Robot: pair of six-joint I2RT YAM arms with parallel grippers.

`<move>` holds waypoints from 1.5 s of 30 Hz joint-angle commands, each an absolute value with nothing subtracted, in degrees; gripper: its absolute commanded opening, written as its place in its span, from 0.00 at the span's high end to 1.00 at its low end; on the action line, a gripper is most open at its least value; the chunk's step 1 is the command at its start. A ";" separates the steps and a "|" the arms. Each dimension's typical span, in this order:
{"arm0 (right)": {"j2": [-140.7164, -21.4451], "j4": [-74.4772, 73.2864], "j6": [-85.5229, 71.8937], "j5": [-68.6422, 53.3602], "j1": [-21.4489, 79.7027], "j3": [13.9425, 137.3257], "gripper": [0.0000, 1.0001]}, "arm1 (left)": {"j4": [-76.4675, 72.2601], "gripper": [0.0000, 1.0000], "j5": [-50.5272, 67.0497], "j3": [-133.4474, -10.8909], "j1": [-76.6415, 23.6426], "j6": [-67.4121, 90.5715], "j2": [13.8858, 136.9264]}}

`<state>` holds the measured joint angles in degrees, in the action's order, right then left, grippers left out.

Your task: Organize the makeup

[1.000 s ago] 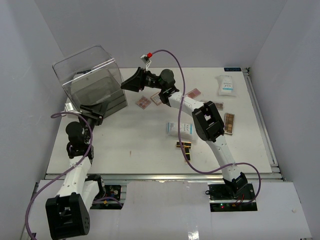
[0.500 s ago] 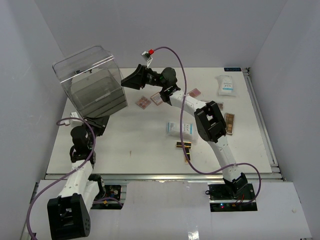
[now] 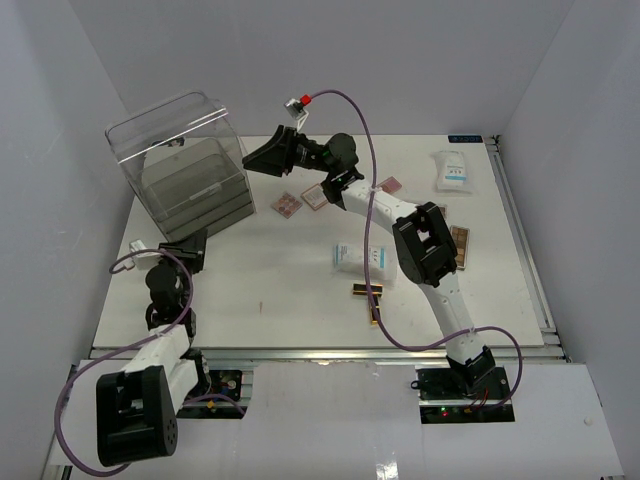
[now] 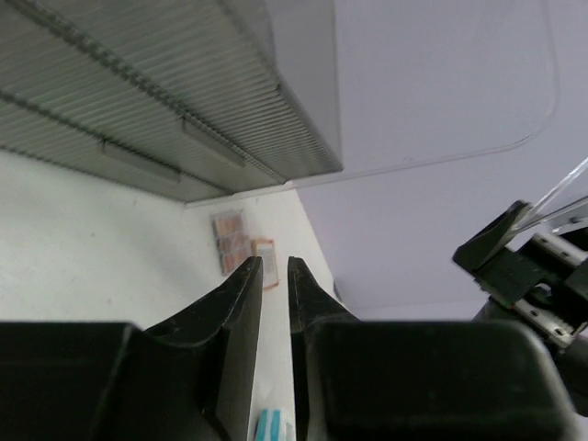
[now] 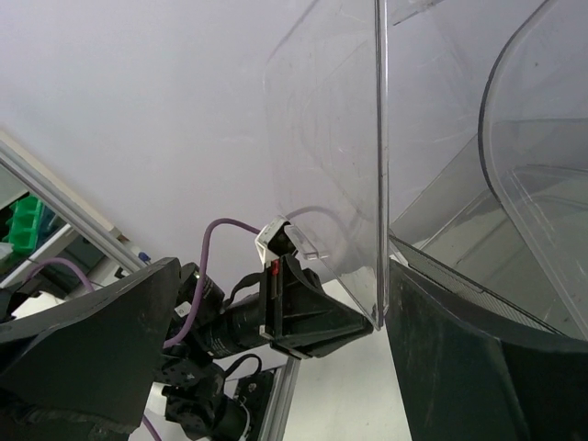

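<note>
Makeup all loose on the table [image 3: 290,290], nothing gripped. Left gripper [image 4: 274,276]: jaws nearly closed, thin gap, empty; two square eyeshadow palettes [image 4: 231,243] lie just past the tips, a white-blue sachet [image 4: 269,426] shows under them. Right gripper [image 5: 276,367]: jaws spread wide, empty, just outside the edge of the clear plastic box [image 3: 185,160] (nothing sits between the fingers). From its jaws, square palettes sit just below, lipstick tubes [image 3: 368,291] well below and to the right.

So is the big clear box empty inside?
Cannot tell fully: the clear box shows ridged trays, but no makeup is visible inside.
</note>
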<state>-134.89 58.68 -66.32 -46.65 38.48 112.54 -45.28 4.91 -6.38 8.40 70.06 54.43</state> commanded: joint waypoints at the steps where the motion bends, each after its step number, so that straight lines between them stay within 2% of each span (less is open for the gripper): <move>1: -130.36 64.11 -67.94 -47.11 38.63 111.81 0.06 | -55.85 0.70 2.90 -9.56 8.21 70.84 57.56; 20: -128.83 63.95 -66.60 -47.74 38.67 108.23 0.06 | -72.03 0.65 3.81 -14.73 8.17 72.05 65.97; 28: -127.35 62.87 -64.10 -49.11 37.95 104.70 0.02 | -76.20 0.64 5.18 -16.69 8.17 70.78 65.81; 38: -120.80 61.93 -57.66 -53.72 32.06 89.77 0.04 | -76.86 0.64 5.67 -18.09 8.17 70.78 65.42; 41: -117.36 50.23 -47.69 -56.19 30.44 85.11 0.04 | -76.62 0.64 6.02 -18.58 8.27 70.94 65.28; 43: -115.06 40.51 -33.97 -56.73 29.60 84.10 0.04 | -76.31 0.64 6.55 -19.12 8.34 71.09 64.98; 45: -113.84 17.46 -18.94 -51.46 29.53 86.94 0.05 | -75.08 0.64 7.37 -20.07 8.39 71.23 64.00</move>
<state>-120.13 47.62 -48.15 -53.86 29.86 84.76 -73.62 5.55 -16.55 8.40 71.42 66.58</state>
